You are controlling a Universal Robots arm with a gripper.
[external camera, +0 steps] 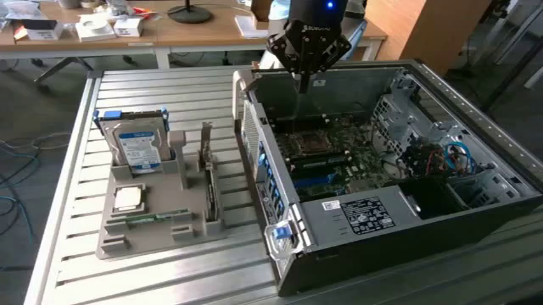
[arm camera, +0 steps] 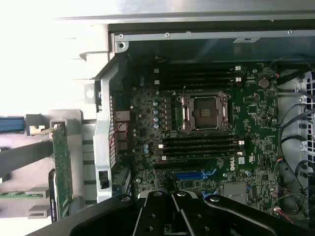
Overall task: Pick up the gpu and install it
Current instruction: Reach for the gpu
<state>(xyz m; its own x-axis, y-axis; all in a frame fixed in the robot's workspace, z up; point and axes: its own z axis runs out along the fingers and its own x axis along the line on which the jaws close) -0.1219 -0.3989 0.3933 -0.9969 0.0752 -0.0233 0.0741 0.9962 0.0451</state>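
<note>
1. The metal slatted table [external camera: 136, 89] is carrying everything here, and it's taking up most of the exterior view.
2. The computer case [external camera: 365, 248] is lying on its side with the panel off, sitting on the exterior view's right and showing its insides.
3. The grey tray [external camera: 152, 238] is sitting just beside the case, on the exterior view's left, holding the spare parts.
4. The main board [arm camera: 147, 108] is lying flat in the case floor, and its blue slot [arm camera: 194, 174] is sitting empty (no card is plugged in anywhere that I can make out).
5. The claw [external camera: 301, 86] is hanging over the far end of the open case, above the board. Its fingers are looking pinched together, and it is gripping nothing.
6. The hard drive [external camera: 136, 146] is standing upright at the far end of the tray.
7. The graphics card [external camera: 210, 190] is standing on edge in the tray's slot nearest the case, with its metal bracket at the far end. It's well apart from the claw.
8. The memory stick [external camera: 157, 218] and the processor chip [external camera: 129, 198] are resting low in the tray.
9. Progress, by my reckoning, is sitting at the very start: the pickup isn't done and neither is the install.
</note>
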